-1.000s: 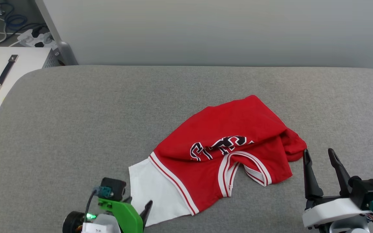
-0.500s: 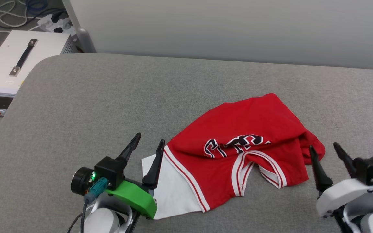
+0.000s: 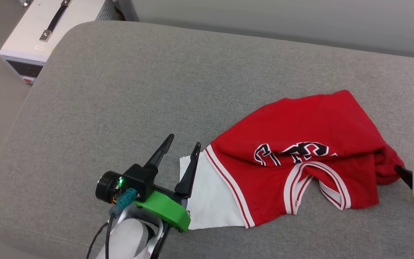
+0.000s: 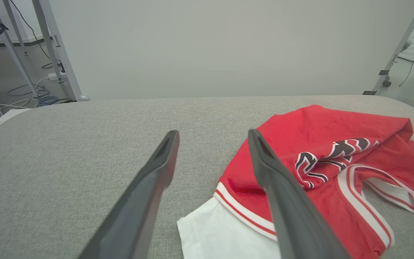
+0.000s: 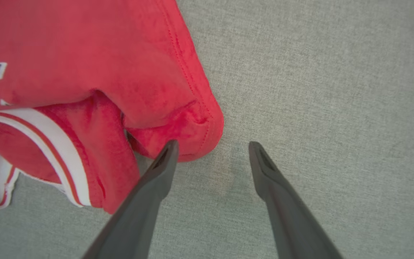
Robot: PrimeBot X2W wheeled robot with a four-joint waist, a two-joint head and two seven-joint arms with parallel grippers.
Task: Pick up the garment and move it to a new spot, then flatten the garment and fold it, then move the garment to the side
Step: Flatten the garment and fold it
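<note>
- At the near edge of the grey fabric-covered worktop (image 3: 84,108), the left end effector (image 3: 184,140) stands with its two dark fingers spread and nothing between them. A green bracket (image 3: 165,212) sits at its base.
- Left wrist view: the left end effector (image 4: 212,132) has grey worktop under one finger, while the other crosses the sleeve and the striped trim. Contact with the cloth cannot be judged.
- Just beside it lies the white sleeve (image 3: 210,194), flat, with red-white striped trim (image 3: 228,183) where it meets the red body.
- The garment (image 3: 300,122) lies crumpled on the worktop's right half, folded over on itself. A black, white-outlined print (image 3: 295,153) shows only in part under a fold, with the striped neckline (image 3: 314,172) gaping below it.
- Right wrist view: the right end effector (image 5: 213,144) is spread wide and empty, with some red cloth and bare worktop between the fingers. One fingertip (image 5: 169,149) sits at the bunched red corner of the garment (image 5: 84,54); touching or just above, unclear.
- Beyond the worktop's far left corner stands a white case (image 3: 31,39) with a dark strap handle.
- A pale wall (image 3: 300,18) closes the far side.
</note>
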